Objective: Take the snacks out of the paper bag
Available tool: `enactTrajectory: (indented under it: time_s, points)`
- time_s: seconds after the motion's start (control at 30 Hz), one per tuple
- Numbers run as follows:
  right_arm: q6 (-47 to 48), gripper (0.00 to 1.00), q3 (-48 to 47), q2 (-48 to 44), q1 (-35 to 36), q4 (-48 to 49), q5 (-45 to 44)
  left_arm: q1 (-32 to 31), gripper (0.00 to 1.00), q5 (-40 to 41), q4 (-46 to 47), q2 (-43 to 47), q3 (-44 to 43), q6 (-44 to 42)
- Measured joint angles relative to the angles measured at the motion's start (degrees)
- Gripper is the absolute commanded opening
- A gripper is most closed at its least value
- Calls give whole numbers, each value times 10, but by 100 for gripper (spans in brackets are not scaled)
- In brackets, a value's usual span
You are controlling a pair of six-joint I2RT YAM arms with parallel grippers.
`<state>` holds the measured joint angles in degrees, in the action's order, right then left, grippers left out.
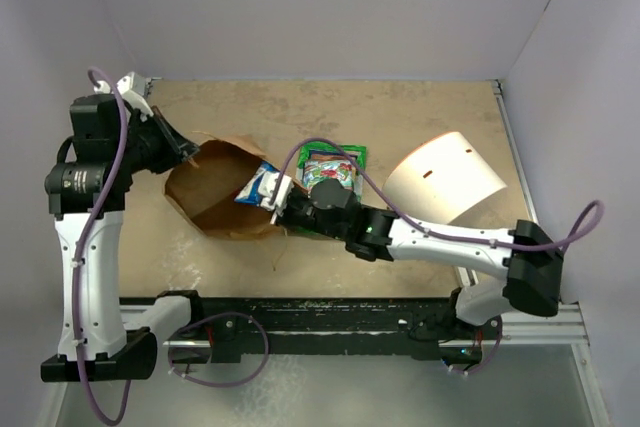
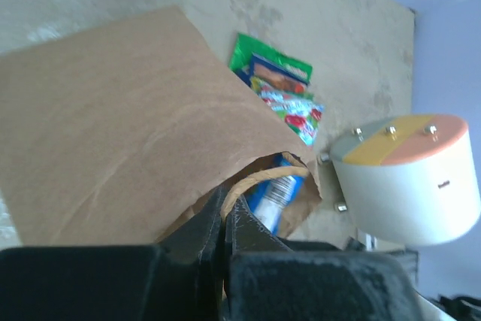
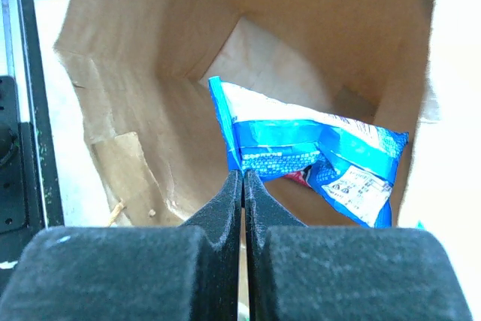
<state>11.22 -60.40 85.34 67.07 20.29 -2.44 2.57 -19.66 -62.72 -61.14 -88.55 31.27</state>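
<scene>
Pulling the blue packet out of the paper bag is the step in hand, as I read it. Right claw is clenched on the packet's corner, right at the bag mouth. Left claw is clamped on the bag's rim by the twisted handle, propping the mouth open. The bag is held up, tilted, over the bench. A small pile of snacks sits on the bench just beside the mouth, between the bag and the white cylinder.

Next I'd draw the right arm back toward that pile, clear the rim, then release. The left grip has to hold or the bag drags along. Right wrist view shows a bit of a red packet behind the blue one, but I can't see the whole interior.
</scene>
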Motion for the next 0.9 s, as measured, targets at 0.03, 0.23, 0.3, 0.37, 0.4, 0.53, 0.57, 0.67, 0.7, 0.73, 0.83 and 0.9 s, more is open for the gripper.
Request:
enactTrajectory:
  time_s: [0.03, 0.23, 0.3, 0.37, 0.4, 0.53, 0.57, 0.67, 0.7, 0.73, 0.83, 0.9]
  points:
    - [5, 0, 0, -13, 0, -3, 0, 0, 0, 17, -2, -1, -12, -5]
    - [34, 0, -14, -71, 0, -12, 6, 0, 0, 151, -32, -3, -87, -45]
    - [42, 0, -23, -78, 0, -13, 6, 0, 0, 188, -36, -7, -109, -60]
    - [50, 0, -31, -85, 0, -13, 1, 0, 0, 212, -38, -12, -126, -73]
    - [55, 0, -35, -89, 0, -13, -5, 0, 0, 222, -38, -15, -133, -81]
    - [72, 0, -37, -104, -11, -12, -43, 0, 0, 240, -38, -20, -142, -99]
    - [75, 0, -38, -107, -17, -12, -51, 0, 0, 240, -38, -20, -142, -102]
    - [73, 0, -42, -114, -53, -14, -64, 0, 0, 236, -34, -18, -137, -113]
    - [70, 0, -42, -119, -69, -15, -64, 0, 0, 230, -30, -16, -132, -115]
    - [68, 0, -42, -123, -79, -15, -60, 0, 0, 223, -25, -12, -124, -116]
    - [64, 0, -42, -136, -106, -15, -56, 0, 0, 193, -14, -2, -94, -115]
    - [63, 0, -42, -138, -114, -15, -57, 0, 0, 169, -7, 4, -70, -113]
